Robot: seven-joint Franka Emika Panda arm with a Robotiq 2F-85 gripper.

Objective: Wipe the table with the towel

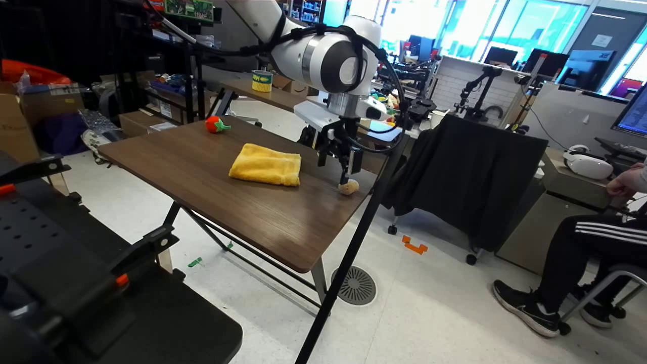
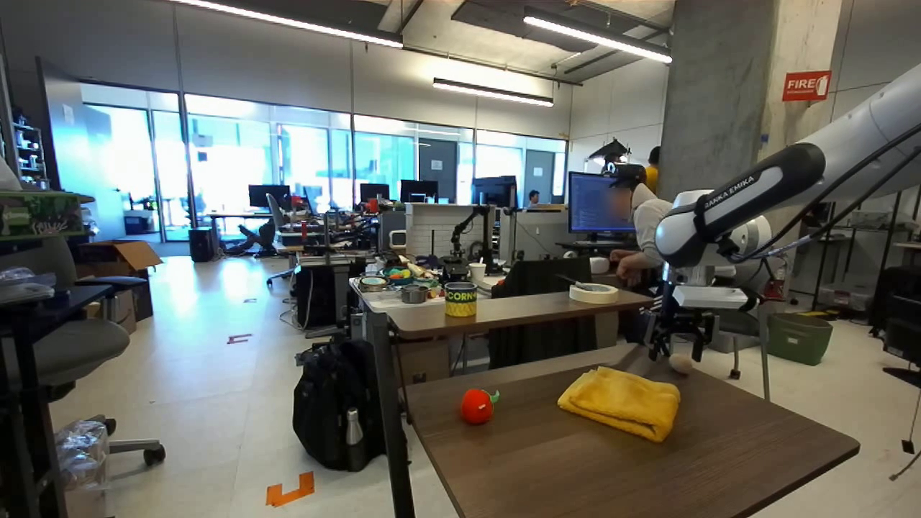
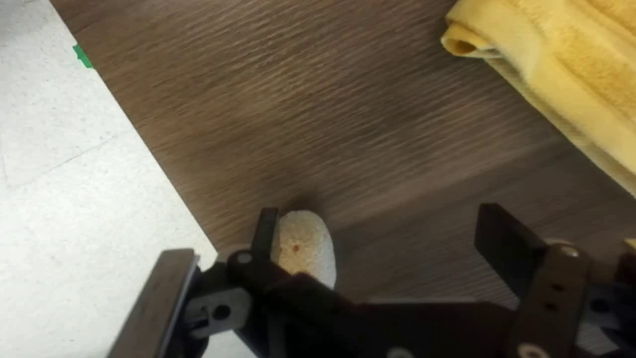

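Observation:
The yellow towel lies folded on the dark brown table, and both exterior views show it. In the wrist view, a corner of the towel fills the upper right, apart from the fingers. My gripper is open, pointing down near the table's edge. A small beige ball shows just inside one finger; whether they touch, I cannot tell. In an exterior view the gripper hangs low over the ball, beyond the towel.
A red-orange toy with a green top sits on the table. Behind it, a raised shelf carries a corn can and a tape roll. A slanted black post stands beside the table's edge. Someone sits nearby.

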